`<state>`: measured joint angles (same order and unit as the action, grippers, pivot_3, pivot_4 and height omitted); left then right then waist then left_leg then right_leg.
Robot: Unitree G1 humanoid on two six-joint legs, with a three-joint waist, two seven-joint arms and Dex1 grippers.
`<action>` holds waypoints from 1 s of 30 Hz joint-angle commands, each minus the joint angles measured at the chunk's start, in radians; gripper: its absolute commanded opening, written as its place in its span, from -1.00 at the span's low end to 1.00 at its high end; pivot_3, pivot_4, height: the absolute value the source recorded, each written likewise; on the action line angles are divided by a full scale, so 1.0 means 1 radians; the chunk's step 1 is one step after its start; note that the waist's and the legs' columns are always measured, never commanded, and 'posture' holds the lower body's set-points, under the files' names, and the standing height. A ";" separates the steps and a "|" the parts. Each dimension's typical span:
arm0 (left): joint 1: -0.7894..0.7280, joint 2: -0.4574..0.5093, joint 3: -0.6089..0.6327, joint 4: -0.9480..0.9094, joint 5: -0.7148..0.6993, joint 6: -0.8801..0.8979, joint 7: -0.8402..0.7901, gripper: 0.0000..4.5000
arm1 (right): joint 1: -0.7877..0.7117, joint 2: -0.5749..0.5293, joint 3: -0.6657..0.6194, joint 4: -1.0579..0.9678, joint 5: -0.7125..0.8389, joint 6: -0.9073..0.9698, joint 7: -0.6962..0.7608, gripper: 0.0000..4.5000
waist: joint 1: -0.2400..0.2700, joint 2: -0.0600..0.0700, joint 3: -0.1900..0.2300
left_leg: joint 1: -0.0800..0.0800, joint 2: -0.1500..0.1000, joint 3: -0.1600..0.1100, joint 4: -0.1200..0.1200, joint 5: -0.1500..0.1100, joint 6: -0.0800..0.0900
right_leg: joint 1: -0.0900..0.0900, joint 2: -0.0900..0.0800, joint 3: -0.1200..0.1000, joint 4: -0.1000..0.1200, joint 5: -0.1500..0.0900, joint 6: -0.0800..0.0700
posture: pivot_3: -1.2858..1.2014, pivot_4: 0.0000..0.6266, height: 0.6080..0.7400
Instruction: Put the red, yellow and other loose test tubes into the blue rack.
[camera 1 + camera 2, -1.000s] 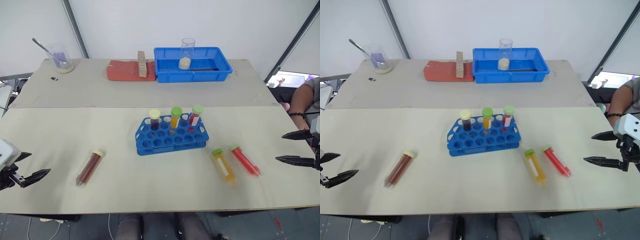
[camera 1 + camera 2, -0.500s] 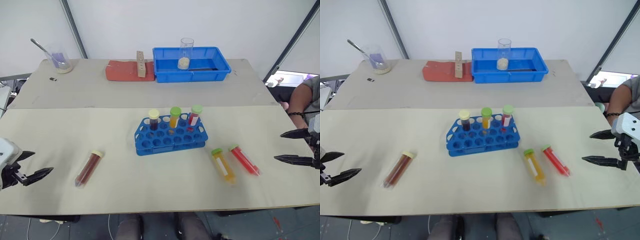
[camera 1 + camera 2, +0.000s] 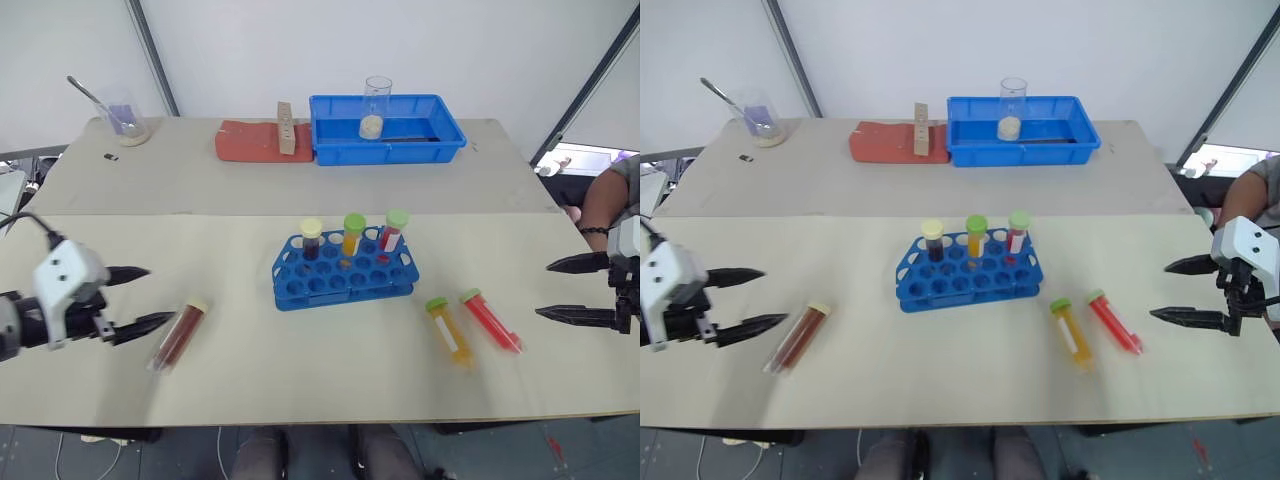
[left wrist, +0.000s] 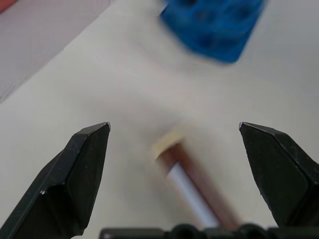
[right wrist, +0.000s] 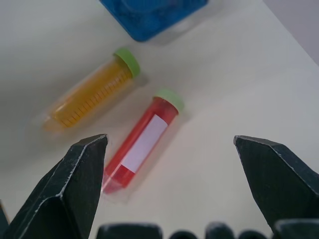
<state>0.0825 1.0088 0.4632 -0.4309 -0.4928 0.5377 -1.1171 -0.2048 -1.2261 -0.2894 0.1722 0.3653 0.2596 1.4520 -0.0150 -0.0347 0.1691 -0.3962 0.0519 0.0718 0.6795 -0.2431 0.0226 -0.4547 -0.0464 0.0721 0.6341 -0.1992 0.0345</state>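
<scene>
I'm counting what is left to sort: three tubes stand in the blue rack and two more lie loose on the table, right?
Not quite. Three tubes do stand in the blue rack, but three lie loose, not two: the brown tube near the left gripper, and the yellow tube and red tube near the right gripper. The left eye view shows all three.

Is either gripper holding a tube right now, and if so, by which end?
Nothing is held. The left gripper is open beside the brown tube, and the right gripper is open near the red tube; both tubes lie on the table.
</scene>
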 commanded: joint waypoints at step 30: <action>-0.476 -0.259 -0.609 -0.180 -0.072 -0.040 0.019 0.98 | -0.292 0.121 0.452 -0.228 -0.006 0.880 -0.538 1.00 | -0.002 0.000 0.000 | -0.003 -0.003 -0.007 0.008 0.003 0.000 | 0.001 0.003 0.003 0.006 0.000 -0.001 | 0.03 -0.52 0.83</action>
<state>-0.3765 0.7530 -0.1474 -0.5944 -0.5701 0.5223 -1.1019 -0.4710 -1.1030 0.1564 -0.0692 0.3865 1.1564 0.9187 -0.0175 -0.0350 0.1692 -0.3994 0.0486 0.0642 0.6878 -0.2400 0.0225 -0.4537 -0.0432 0.0746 0.6399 -0.1996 0.0336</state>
